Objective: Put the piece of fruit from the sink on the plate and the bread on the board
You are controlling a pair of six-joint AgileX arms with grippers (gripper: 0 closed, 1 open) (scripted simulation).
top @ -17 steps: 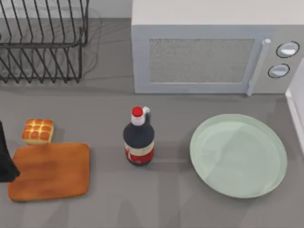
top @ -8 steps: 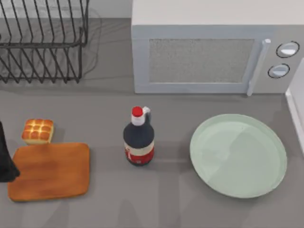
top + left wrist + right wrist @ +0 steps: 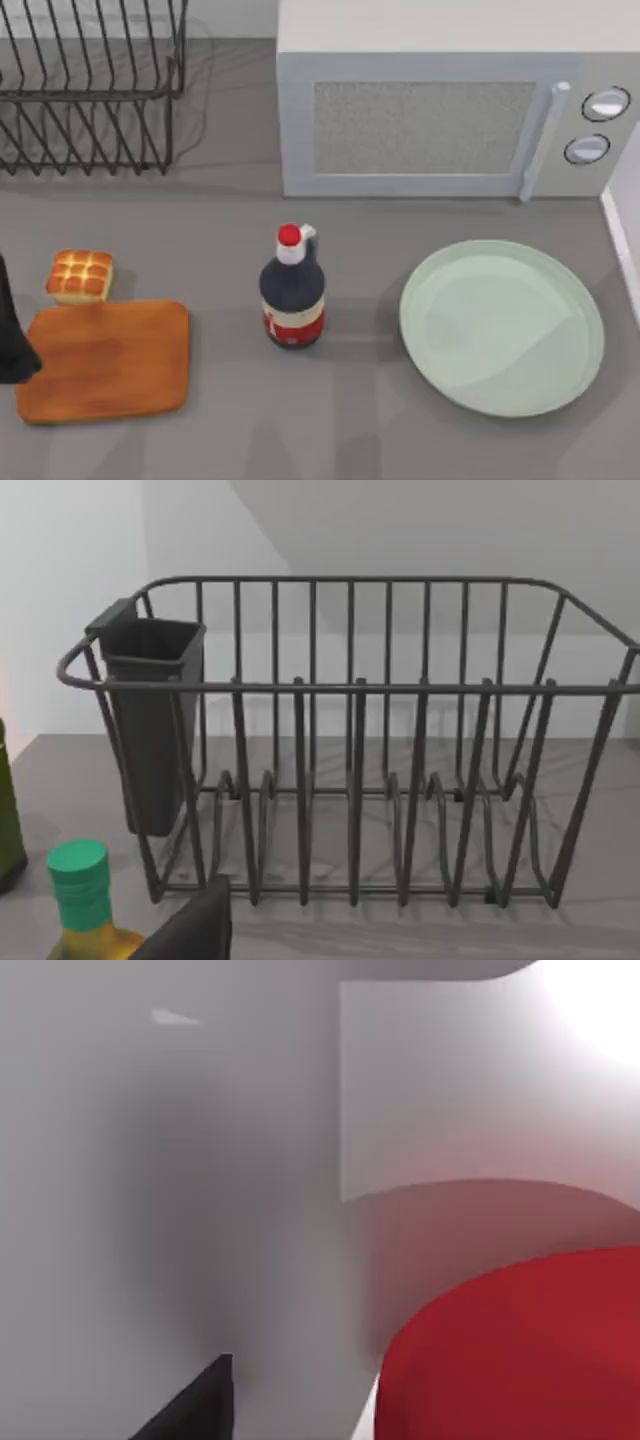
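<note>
The grey worktop [image 3: 350, 420] runs up to a pale wall. From the top view, a soy sauce bottle [image 3: 292, 295] with a red cap stands in the middle. The mint-green plate [image 3: 440, 300] lies to the right of the bottle. The wooden board [image 3: 105, 360] lies to the left of the bottle, and the bread [image 3: 80, 276] sits on the worktop just behind the board. A white microwave [image 3: 430, 110] stands behind the bottle. A black wire dish rack [image 3: 90, 90] stands left of the microwave. The left arm [image 3: 12, 340] is a dark shape just left of the board.

In the left wrist view, the dish rack [image 3: 350, 750] has a dark cup [image 3: 155, 720] on it. A green-capped bottle [image 3: 85, 900] stands near the rack. I cannot tell how the left jaws stand.

In the right wrist view, the red piece of fruit [image 3: 520, 1350] is very close, beside pale sink walls [image 3: 200, 1160]. I cannot tell how the right jaws stand.
</note>
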